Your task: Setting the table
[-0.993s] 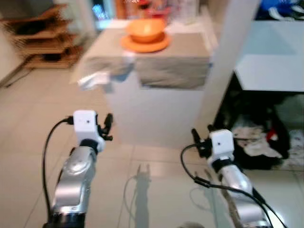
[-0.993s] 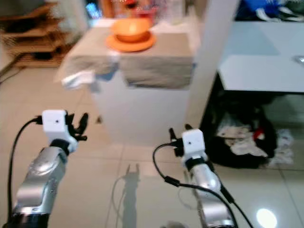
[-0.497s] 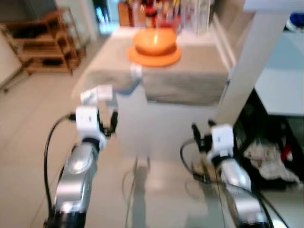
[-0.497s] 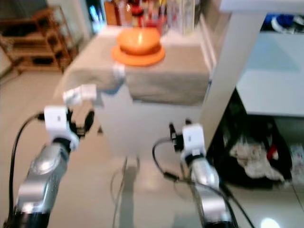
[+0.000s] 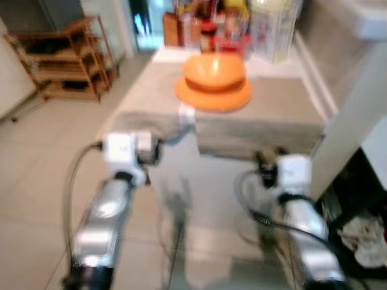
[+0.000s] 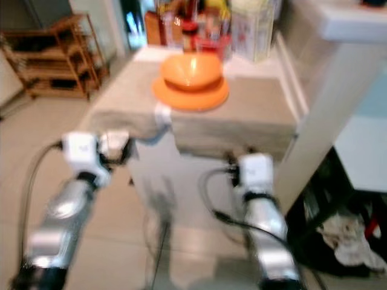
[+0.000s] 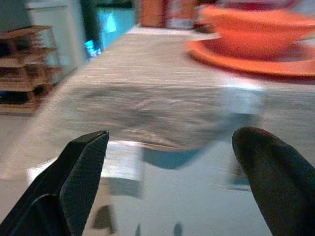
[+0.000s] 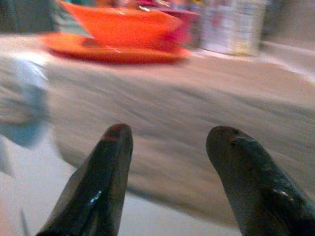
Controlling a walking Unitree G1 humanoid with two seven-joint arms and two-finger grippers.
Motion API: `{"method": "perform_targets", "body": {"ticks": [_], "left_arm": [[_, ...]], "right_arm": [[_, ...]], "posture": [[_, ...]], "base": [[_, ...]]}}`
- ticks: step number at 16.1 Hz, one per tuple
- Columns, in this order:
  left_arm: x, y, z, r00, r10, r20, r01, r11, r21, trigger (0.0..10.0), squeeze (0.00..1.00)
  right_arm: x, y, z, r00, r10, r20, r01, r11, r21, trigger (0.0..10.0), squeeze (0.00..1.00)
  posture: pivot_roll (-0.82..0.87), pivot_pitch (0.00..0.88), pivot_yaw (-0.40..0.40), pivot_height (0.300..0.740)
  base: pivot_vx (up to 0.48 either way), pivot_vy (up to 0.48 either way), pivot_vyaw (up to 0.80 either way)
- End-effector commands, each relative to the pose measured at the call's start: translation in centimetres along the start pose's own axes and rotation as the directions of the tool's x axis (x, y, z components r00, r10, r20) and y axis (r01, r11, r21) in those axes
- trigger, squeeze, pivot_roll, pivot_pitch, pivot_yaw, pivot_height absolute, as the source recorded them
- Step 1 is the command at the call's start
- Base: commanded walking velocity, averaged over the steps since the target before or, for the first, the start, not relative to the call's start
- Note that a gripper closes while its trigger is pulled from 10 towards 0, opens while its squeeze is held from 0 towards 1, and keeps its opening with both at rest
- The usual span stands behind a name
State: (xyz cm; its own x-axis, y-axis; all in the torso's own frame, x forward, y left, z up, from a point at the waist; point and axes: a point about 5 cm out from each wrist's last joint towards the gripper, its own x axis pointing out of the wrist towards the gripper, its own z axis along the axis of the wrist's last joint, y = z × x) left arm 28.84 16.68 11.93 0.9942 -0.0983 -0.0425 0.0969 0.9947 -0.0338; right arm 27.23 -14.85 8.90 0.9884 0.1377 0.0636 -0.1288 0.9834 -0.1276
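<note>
Plainly, both grippers hung empty with fingers spread apart: the left gripper [image 7: 167,162] and right gripper [image 8: 170,162] touched nothing, just before the cloth-covered table [image 5: 272,118]. Beyond them, an orange bowl [image 5: 214,71] sat on an orange plate [image 5: 213,96].

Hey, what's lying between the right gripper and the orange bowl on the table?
Only bare beige tablecloth, as the right wrist view shows. The right gripper is open short of the table's edge; the orange bowl sits on its orange plate further back.
</note>
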Motion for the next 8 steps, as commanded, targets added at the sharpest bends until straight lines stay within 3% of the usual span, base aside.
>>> {"method": "perform_targets", "body": {"ticks": [1, 8], "left_arm": [[0.3, -0.7, 0.4, 1.0, -0.024, 0.018, 0.025, 1.0, -0.006, 10.0, 0.0], [0.2, -0.9, 0.9, 0.998, -0.049, 0.031, 0.048, 0.999, 0.018, 10.0, 0.0]], "right_arm": [[0.0, -0.9, 0.2, 1.0, -0.019, 0.013, 0.019, 1.0, -0.013, 10.0, 0.0], [0.2, -1.6, 1.4, 0.994, -0.074, 0.076, 0.078, 0.995, -0.056, 10.0, 0.0]], "posture": [[-0.11, 0.0, 0.065, 0.74], [-0.11, 0.0, 0.067, 0.74]], "base": [[0.0, 0.0, 0.0], [0.0, 0.0, 0.0]]}}
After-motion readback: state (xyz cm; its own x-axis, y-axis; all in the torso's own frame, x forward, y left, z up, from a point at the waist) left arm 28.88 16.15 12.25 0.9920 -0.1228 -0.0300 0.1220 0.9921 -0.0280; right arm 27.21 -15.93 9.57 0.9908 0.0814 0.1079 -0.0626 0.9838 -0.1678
